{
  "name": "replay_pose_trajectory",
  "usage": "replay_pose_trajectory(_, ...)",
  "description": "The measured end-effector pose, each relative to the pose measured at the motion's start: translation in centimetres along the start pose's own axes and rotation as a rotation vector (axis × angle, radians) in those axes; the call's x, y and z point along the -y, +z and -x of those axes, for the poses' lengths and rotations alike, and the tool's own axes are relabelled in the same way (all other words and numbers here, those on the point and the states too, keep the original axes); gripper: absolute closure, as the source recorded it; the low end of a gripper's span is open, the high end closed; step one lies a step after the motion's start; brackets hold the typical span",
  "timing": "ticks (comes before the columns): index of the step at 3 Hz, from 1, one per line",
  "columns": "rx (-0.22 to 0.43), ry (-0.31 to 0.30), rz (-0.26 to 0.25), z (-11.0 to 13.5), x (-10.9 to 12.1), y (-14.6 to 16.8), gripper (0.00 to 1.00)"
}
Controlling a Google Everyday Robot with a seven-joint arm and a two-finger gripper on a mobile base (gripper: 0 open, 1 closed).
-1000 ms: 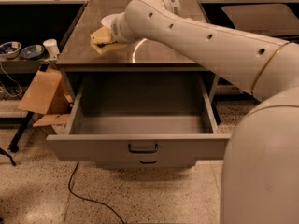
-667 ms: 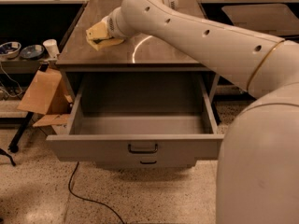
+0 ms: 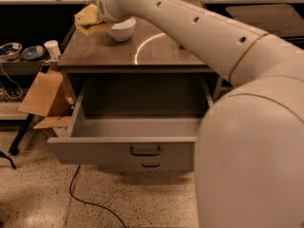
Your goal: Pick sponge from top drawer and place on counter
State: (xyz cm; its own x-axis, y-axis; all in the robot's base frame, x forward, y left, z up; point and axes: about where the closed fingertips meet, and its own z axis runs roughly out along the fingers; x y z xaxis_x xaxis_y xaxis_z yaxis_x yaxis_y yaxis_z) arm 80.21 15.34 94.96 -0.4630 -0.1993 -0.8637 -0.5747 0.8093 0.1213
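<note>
The top drawer (image 3: 95, 148) is pulled wide open, and no sponge shows on its bare grey floor (image 3: 137, 126). Its dark bar handle (image 3: 145, 151) sits at the centre of the front panel. My arm reaches from the right across the counter (image 3: 161, 53). The tan gripper (image 3: 89, 20) hangs over the counter's back left corner, just left of a white bowl (image 3: 121, 29). I cannot make out the sponge as separate from the tan gripper; it lies nowhere on the counter that I see.
My arm and body fill the right side of the view. A low side shelf at the left holds two bowls (image 3: 21, 51) and a white cup (image 3: 51, 49). Cardboard (image 3: 45, 94) leans beside the cabinet. A cable (image 3: 80, 194) runs over the floor.
The gripper has moved back and to the left over the counter, away from the drawer. The white bowl that it covered now shows to its right.
</note>
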Motion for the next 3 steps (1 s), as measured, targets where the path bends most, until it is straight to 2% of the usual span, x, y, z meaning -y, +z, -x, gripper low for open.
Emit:
replay_pose_trajectory(1, 0.009, -0.006, 0.012, 1.6, -1.2, 2.1, 1.00)
replay_pose_trajectory(2, 0.013, -0.030, 0.040, 2.0, -2.0, 5.0, 1.00)
replay_pose_trajectory(3, 0.032, -0.075, 0.107, 1.8, -2.0, 7.8, 1.00)
